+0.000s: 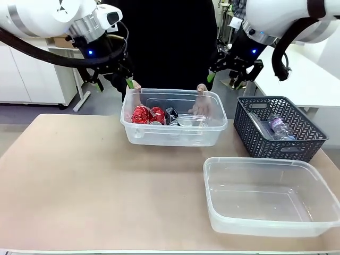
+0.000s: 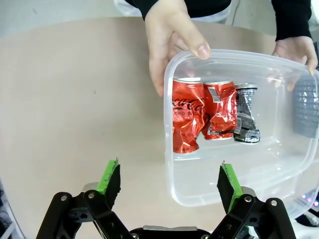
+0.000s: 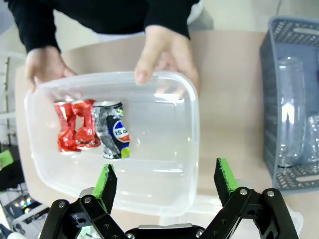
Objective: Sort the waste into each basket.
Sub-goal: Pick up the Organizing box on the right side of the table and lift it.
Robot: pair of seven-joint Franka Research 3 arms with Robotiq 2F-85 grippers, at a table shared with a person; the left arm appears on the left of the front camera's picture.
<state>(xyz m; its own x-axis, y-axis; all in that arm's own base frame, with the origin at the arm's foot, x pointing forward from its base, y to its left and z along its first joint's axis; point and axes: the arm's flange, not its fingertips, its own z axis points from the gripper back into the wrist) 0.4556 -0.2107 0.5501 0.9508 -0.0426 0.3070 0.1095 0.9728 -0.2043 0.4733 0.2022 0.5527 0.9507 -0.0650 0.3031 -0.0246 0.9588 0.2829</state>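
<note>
We see a tan table (image 1: 79,186). At its far edge a person's hands (image 1: 202,101) grip a clear tub (image 1: 175,135) holding two crushed red Coca-Cola cans (image 2: 202,114) and a dark Pepsi can (image 3: 113,135). Nearer than that tub sits an empty clear tub (image 1: 271,199); right of it, a grey basket (image 1: 279,130) holds bottles (image 1: 279,127). Above it our left gripper (image 2: 169,181) and right gripper (image 3: 164,181) hover, fingers spread.

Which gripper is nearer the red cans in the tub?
Left. The left gripper hangs open above the tub's end where the red cans lie; the right gripper, also open, hangs above the opposite, can-free end.
</note>
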